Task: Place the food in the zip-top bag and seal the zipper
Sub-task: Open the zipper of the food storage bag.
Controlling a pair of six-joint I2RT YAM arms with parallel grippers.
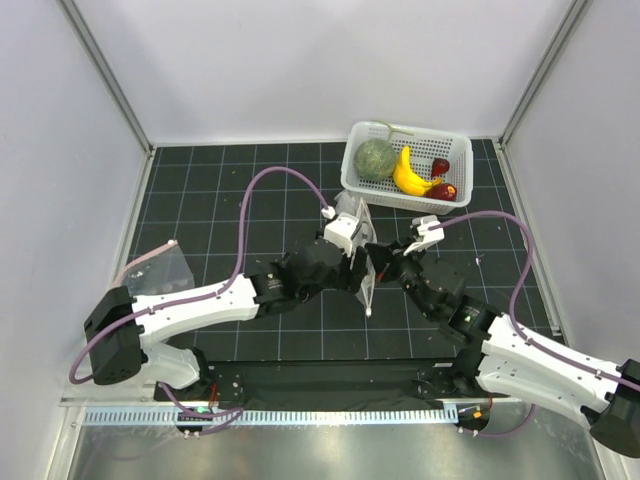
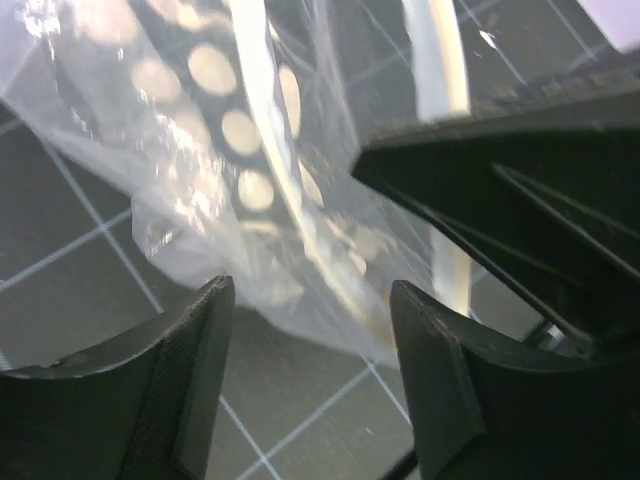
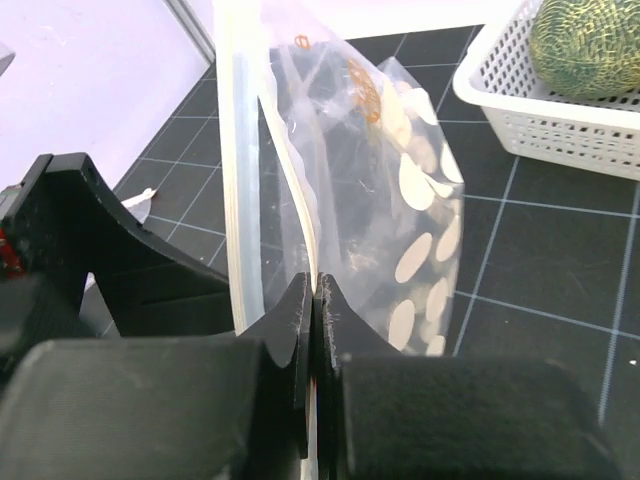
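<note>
The clear zip-top bag (image 1: 357, 215) with white dots hangs upright between my two grippers at mid table, and I see small orange rings inside it. My right gripper (image 1: 380, 258) is shut on one lip of its mouth (image 3: 315, 285); the bag (image 3: 400, 200) hangs beyond it, and the pale zipper strip (image 3: 240, 180) runs up to the left. My left gripper (image 1: 350, 262) is open (image 2: 310, 300), with the bag (image 2: 250, 180) just beyond its fingertips and not pinched. The netted melon (image 1: 376, 158), the yellow banana (image 1: 408, 175) and two dark-red fruits (image 1: 441, 180) lie in the basket.
The white perforated basket (image 1: 455, 143) stands at the back right; its corner, with the melon (image 3: 585, 40) in it, shows in the right wrist view (image 3: 540, 125). A second clear bag (image 1: 160, 268) lies at the left by the left arm. Grey walls close in the black gridded mat.
</note>
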